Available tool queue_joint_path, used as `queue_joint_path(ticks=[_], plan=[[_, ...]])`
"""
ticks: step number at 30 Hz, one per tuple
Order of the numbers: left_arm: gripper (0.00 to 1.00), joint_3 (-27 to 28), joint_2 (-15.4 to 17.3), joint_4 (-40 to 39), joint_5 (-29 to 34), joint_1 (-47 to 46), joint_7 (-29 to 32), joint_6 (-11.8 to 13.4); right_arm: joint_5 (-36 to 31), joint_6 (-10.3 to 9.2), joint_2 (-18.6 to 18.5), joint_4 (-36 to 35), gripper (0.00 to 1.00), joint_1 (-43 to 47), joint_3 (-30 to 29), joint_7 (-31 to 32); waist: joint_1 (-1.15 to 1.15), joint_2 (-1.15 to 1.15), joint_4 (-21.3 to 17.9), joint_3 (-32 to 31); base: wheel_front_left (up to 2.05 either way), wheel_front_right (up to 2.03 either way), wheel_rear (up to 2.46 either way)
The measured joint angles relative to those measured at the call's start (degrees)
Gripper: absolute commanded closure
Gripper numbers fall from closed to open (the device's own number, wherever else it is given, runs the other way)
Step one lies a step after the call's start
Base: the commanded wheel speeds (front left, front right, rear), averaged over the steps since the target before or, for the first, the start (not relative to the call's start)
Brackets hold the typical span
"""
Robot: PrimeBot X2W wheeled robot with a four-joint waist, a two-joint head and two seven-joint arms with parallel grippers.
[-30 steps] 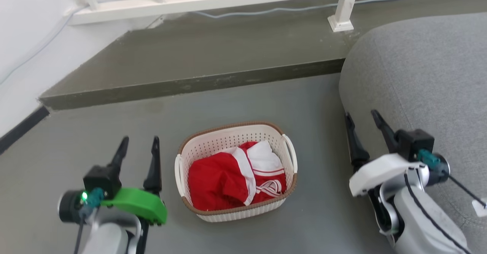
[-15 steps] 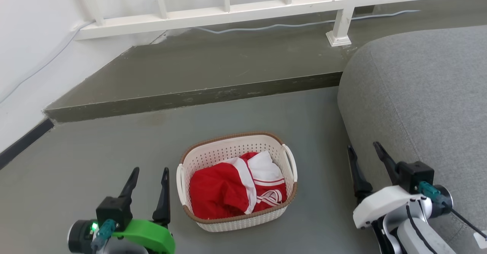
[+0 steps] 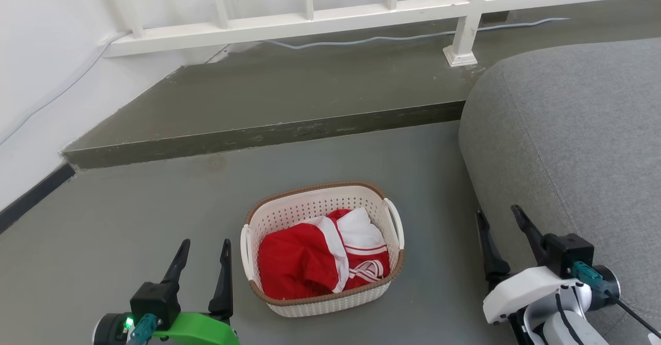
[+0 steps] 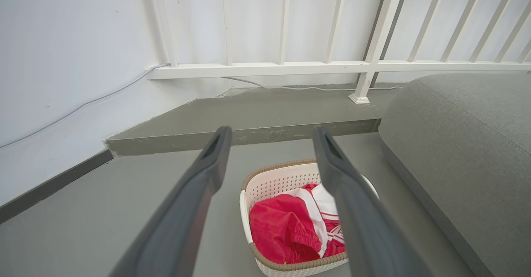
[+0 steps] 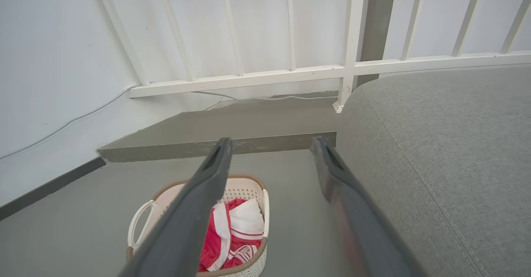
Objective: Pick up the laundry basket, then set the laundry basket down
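Note:
The laundry basket [image 3: 315,212] is cream-white and perforated with a brown rim and white loop handles on its two short sides. It rests on the grey floor, holding red and white clothing [image 3: 323,252]. My left gripper [image 3: 205,247] is open just left of the basket, apart from it. Well to the basket's right, beside the sofa, my right gripper [image 3: 498,217] is open. The left wrist view has the basket [image 4: 276,179] below and between its spread fingers [image 4: 188,210]. The right wrist view has the basket [image 5: 244,188] low, partly behind its left finger [image 5: 195,210].
A grey sofa [image 3: 573,138] fills the right side, close to my right arm. A raised concrete step [image 3: 268,133] runs across behind the basket, with a white railing [image 3: 330,19] and a cable beyond. A white wall [image 3: 36,76] with dark skirting bounds the left.
The head camera has tilted up, so the whole scene sits lower in the picture. Both grippers stay open and have drawn back a little relative to the basket.

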Motion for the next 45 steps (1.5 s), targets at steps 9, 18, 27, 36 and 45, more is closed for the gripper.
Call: queue_joint_path(ticks=[9, 18, 27, 36, 45], plan=[[0.00, 0.26, -0.26, -2.14, 1.05, 1.42, 0.00, 0.40, -0.54, 0.00, 0.16, -0.78, 0.00, 1.32, -1.18, 0.00, 0.00, 0.00, 0.12, -0.13, 0.00, 0.00, 0.00], [0.00, 0.13, -0.24, -3.11, 3.59, 1.93, 0.00, 0.42, -2.15, 0.00, 0.00, -0.81, 0.00, 2.06, -1.38, 0.00, 0.00, 0.00, 0.66, -0.15, 0.00, 0.00, 0.00], [0.00, 0.36, -0.25, -3.48, 4.17, 3.32, 0.00, 0.64, -3.69, 0.00, -0.38, -0.87, 0.00, 2.35, -1.75, 0.00, 0.00, 0.00, 1.08, -0.08, 0.00, 0.00, 0.00], [0.00, 0.63, -0.29, -4.13, 5.48, 3.65, 0.00, 0.89, -4.03, 0.00, 0.00, -1.09, 0.00, 2.38, -2.02, 0.00, 0.00, 0.00, 1.31, 0.05, 0.00, 0.00, 0.00], [1.00, -0.18, -0.64, -1.78, 5.11, 4.38, 0.34, 0.85, -3.41, 0.26, 1.09, 1.20, 1.00, 4.43, -1.65, 0.07, 0.00, 0.00, 1.32, 0.05, 0.00, 0.00, 0.00]])
